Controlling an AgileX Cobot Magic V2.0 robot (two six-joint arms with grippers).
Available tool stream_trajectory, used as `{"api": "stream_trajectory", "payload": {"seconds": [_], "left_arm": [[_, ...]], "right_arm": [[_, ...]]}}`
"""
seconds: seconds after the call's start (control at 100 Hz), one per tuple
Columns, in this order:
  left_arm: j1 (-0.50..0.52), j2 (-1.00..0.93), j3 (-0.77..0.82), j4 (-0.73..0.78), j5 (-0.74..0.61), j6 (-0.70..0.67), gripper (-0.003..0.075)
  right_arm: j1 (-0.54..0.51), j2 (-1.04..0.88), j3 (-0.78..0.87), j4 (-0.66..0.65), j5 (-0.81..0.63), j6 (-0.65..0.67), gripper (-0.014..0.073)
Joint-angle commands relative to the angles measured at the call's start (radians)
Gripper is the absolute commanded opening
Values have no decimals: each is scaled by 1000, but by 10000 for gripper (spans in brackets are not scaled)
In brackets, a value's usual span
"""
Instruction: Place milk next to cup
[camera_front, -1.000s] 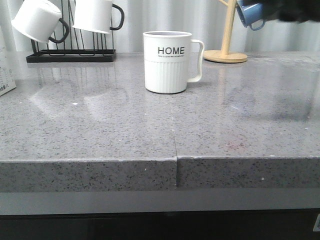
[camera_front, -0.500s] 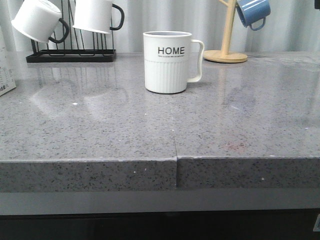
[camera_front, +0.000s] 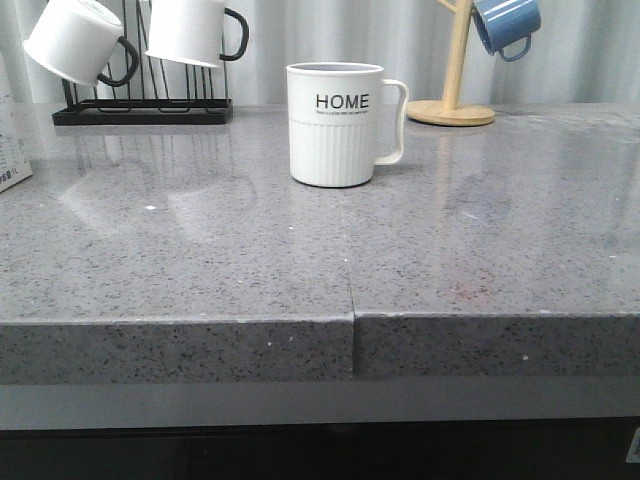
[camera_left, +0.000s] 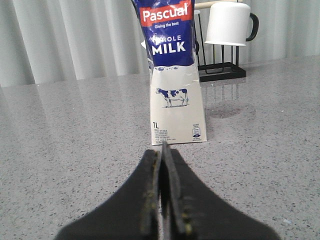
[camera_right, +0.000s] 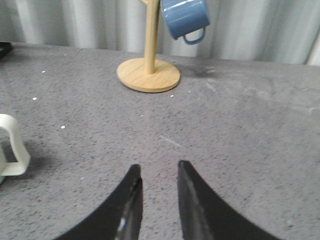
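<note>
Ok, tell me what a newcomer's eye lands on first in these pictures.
The white HOME cup stands alone mid-counter in the front view. In the left wrist view the tall milk carton stands upright straight ahead of the shut left claw, apart from it. The blue mug hangs from a wooden stand beyond the slightly open right claw.

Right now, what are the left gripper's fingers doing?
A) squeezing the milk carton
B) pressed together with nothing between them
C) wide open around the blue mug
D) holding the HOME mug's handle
B: in the left wrist view the left gripper has its fingers closed together, empty, with the milk carton standing apart beyond them.
</note>
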Motion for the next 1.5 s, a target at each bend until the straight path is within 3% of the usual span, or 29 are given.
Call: {"api": "stream_trajectory", "payload": {"seconds": [0.0, 0.24, 0.38, 0.94, 1.03, 1.21, 1.49], "left_arm": [[-1, -32, 51, -8, -87, -1, -20], [-1, -32, 51, -8, -87, -1, -20], [-1, -32, 51, -8, -87, -1, -20], [-1, -32, 51, -8, -87, -1, -20], [-1, -32, 51, -8, -87, -1, -21], [-1, -32, 51, -8, -87, -1, -21], [-1, -32, 51, -8, -87, -1, -20]], "right_arm": [[-66, -38, -26, -243, 42, 242, 204], [-242, -125, -26, -731, 144, 772, 204], [-258, -218, -5, -914, 196, 955, 204], [-258, -701, 275, -912, 268, 956, 198], [-258, -737, 289, -912, 282, 956, 132], [-258, -744, 291, -912, 284, 955, -130], [-258, -744, 292, -912, 284, 955, -122]]}}
